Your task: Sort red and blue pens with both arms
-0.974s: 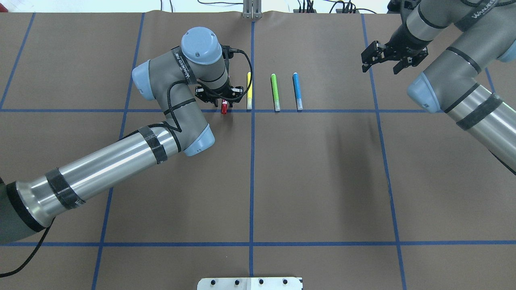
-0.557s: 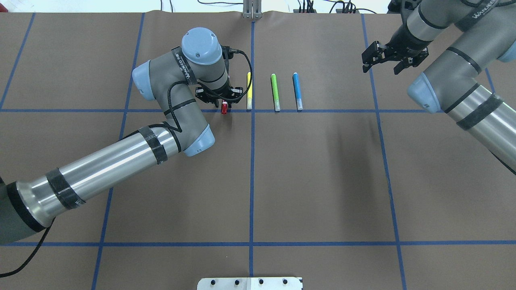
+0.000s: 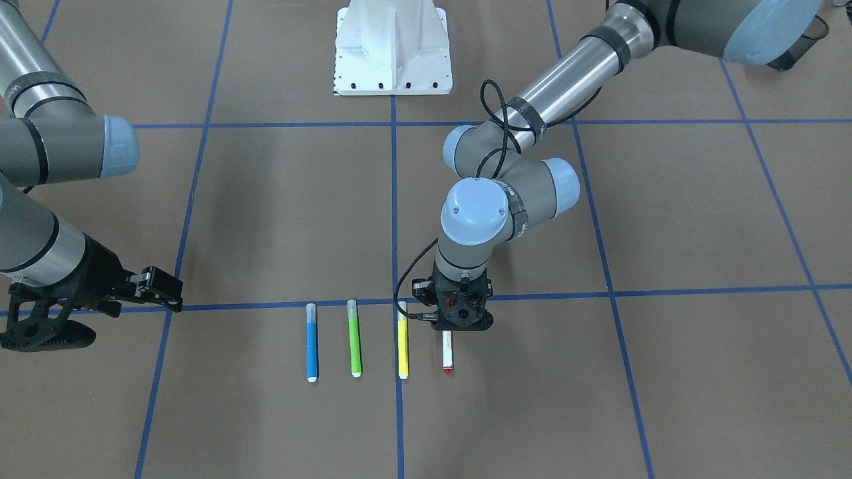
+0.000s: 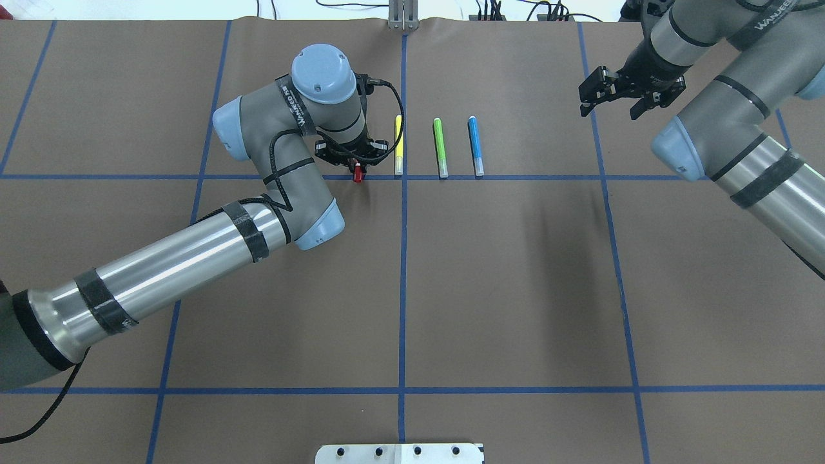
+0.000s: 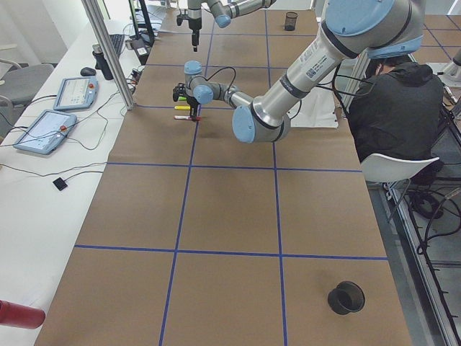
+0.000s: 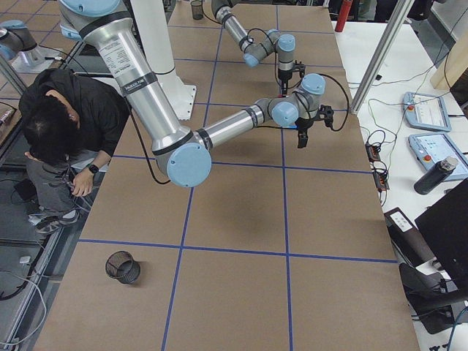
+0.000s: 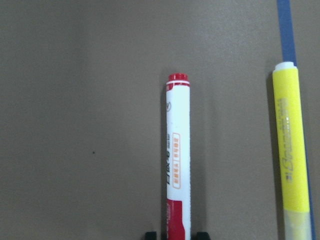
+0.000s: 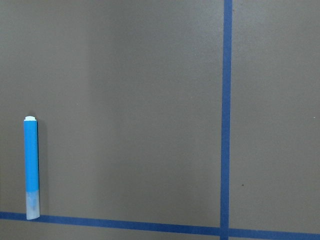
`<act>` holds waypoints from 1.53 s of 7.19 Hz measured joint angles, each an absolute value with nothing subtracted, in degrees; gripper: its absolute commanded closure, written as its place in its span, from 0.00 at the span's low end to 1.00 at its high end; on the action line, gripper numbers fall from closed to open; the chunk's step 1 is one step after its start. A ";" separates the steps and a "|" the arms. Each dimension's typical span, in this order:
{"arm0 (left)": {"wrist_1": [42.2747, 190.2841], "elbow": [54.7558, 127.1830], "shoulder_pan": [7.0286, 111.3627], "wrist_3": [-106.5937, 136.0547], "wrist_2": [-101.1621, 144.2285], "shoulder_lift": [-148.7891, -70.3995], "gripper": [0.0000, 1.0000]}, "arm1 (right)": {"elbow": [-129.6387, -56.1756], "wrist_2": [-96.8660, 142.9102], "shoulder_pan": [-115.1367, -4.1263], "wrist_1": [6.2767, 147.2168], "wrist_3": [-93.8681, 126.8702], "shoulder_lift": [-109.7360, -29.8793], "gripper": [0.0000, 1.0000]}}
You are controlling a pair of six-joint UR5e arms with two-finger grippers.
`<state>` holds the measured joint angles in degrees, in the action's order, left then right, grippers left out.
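The red pen (image 7: 177, 160), a white barrel with red cap and red end, lies on the brown paper at the left end of a row of pens. My left gripper (image 7: 176, 234) points straight down over its cap end, fingertips closing in on the red cap (image 4: 356, 173) on both sides. The blue pen (image 4: 475, 145) lies at the right end of the row, also seen in the right wrist view (image 8: 31, 167). My right gripper (image 4: 611, 100) hangs open and empty above the table, well to the right of the blue pen.
A yellow pen (image 4: 398, 145) and a green pen (image 4: 440, 147) lie between the red and blue ones. Blue tape lines (image 4: 403, 270) grid the paper. A black mesh cup (image 5: 346, 297) stands near the left end. A person (image 5: 396, 108) sits beside the table.
The left wrist has not moved, and as much of the red cap shows under its gripper. The right gripper has not moved and stays open.
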<state>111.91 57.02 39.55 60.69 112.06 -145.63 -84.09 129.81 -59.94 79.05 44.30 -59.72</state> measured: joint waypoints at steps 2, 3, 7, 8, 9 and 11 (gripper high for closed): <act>111.75 57.26 40.29 60.11 112.19 -145.58 1.00 | -84.04 129.81 -59.94 79.02 44.38 -59.60 0.03; 111.66 57.61 41.96 59.95 112.75 -145.56 1.00 | -84.03 129.81 -59.94 79.03 44.67 -59.16 0.02; 110.92 58.68 53.30 55.01 121.90 -143.00 1.00 | -83.91 126.05 -54.92 79.27 52.13 -53.13 0.01; 110.87 59.78 56.01 52.43 124.32 -140.81 1.00 | -82.77 123.55 -52.45 79.48 52.75 -50.59 0.02; 110.82 60.80 58.26 50.13 126.37 -138.94 1.00 | -80.44 121.32 -50.13 79.89 53.21 -47.41 0.03; 110.81 61.52 60.39 48.36 128.30 -137.56 1.00 | -75.31 118.75 -46.93 80.60 53.77 -43.65 0.04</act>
